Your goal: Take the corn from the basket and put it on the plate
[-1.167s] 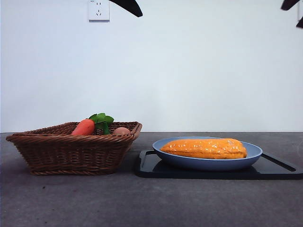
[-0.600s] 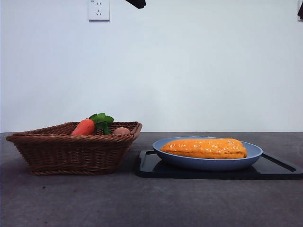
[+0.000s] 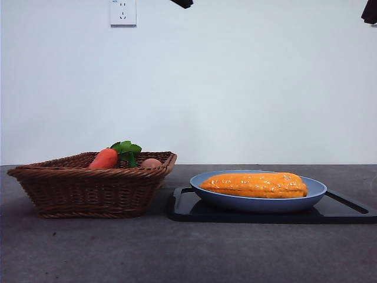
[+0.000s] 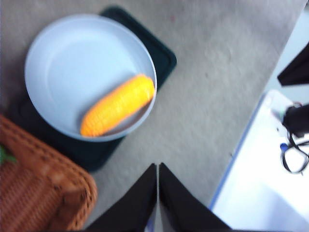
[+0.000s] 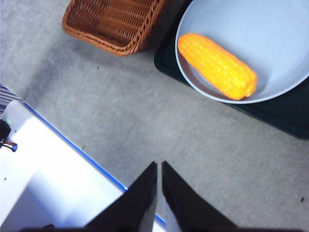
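From the front, the corn (image 3: 254,184) lies lengthwise in the light-blue plate (image 3: 315,190), which sits on a black tray (image 3: 188,209) on the grey worktop (image 3: 177,253). Just beside the tray stands the wicker basket (image 3: 88,191), holding a carrot (image 3: 105,158) with green leaves and a small pale round thing I cannot identify. Only dark tips of my arms show at the top edge, high above everything. Through my left wrist camera, my left fingers (image 4: 158,193) are pressed together with barely a slit between them, holding nothing; the plate (image 4: 72,58) with the corn (image 4: 118,105) near its rim lies well ahead of them, and a corner of the basket (image 4: 43,193) lies off to one side. Through my right wrist camera, my right fingers (image 5: 159,193) are likewise closed on nothing, over bare worktop (image 5: 145,121), with the corn (image 5: 217,66) in the plate (image 5: 270,29) and the basket (image 5: 113,21) well beyond them.
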Controlling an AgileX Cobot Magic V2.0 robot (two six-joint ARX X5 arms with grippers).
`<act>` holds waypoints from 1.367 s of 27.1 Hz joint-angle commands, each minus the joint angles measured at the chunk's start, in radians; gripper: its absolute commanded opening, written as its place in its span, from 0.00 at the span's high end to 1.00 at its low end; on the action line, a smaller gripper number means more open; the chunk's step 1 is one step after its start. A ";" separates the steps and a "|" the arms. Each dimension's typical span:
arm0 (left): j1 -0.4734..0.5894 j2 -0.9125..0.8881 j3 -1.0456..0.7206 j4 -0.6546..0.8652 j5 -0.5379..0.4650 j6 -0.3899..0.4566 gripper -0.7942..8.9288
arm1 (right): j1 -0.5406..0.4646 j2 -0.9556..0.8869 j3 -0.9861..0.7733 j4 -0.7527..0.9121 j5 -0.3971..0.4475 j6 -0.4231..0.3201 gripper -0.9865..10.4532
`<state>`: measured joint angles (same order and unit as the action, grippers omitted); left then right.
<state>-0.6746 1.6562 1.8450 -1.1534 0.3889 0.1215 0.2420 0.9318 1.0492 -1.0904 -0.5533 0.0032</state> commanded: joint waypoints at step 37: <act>0.649 -0.858 -0.777 0.845 -0.050 0.102 0.91 | 0.004 0.008 0.013 0.072 0.002 -0.012 0.91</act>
<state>-0.0269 0.8055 1.0939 -0.3386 0.3389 0.2131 0.2420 0.9318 1.0492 -1.0275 -0.5499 0.0032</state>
